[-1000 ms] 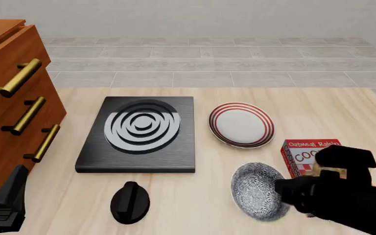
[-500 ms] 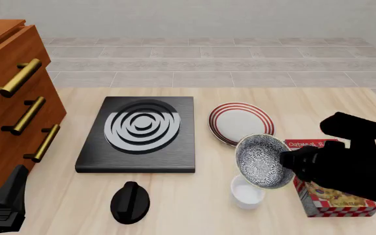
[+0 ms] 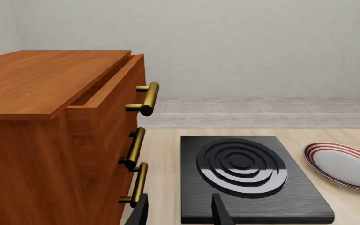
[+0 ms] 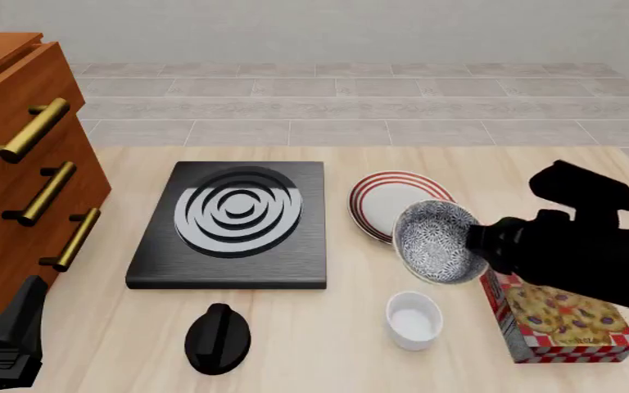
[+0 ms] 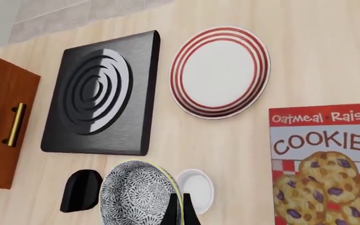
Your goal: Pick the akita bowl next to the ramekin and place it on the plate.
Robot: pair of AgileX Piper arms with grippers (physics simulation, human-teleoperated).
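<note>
I held the akita bowl (image 4: 438, 242) by its rim, pinched tight in the right gripper (image 5: 178, 211), and judged it should be levelled over the plate (image 4: 386, 206) before lowering.

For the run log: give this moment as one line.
phase: carry | right gripper: shut on akita bowl, lifted, tilted, overlapping the plate edge in the front view | ramekin: on table | left gripper: open, idle

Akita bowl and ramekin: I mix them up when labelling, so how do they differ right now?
The akita bowl has a grey-white patterned inside; the ramekin is plain white. The bowl is lifted and tilted in the right pincer; the ramekin sits upright on the table. The bowl looks somewhat wider. Both are small and round.
</note>
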